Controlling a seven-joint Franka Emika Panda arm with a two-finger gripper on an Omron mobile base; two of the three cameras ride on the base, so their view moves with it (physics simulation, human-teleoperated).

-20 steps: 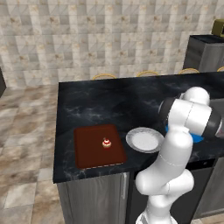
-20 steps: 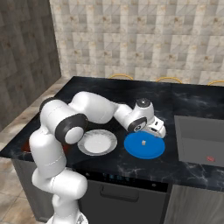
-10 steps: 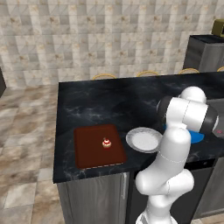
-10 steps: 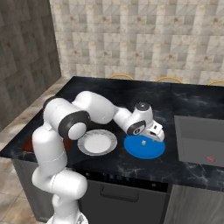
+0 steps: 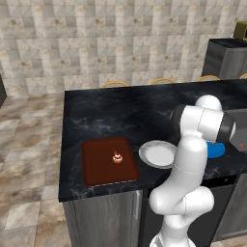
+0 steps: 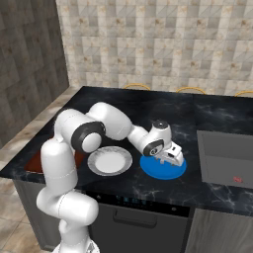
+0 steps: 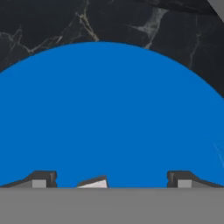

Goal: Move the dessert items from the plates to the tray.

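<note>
1. The cupcake (image 5: 116, 157) already stood on the reddish-brown tray (image 5: 96, 169), a little toward 3 o'clock of the tray's middle, so that half of the job was judged done.
2. The pale grey-white plate (image 5: 157, 153) lay bare on the worktop (image 5: 111, 113), just beside the tray at its 3 o'clock side.
3. The pale whitish block (image 7: 93, 183) remained on the blue plate (image 7: 109, 113), showing at 6 o'clock in the hand view.
4. The gripper (image 6: 171, 157) hung low over the blue plate, its jaws spread wide with the block between them, nearer one fingertip (image 7: 41, 179), and nothing pinched.
5. Left to do, as judged: close on the block, lift it, carry it past the grey plate, and set it on the tray.
</note>
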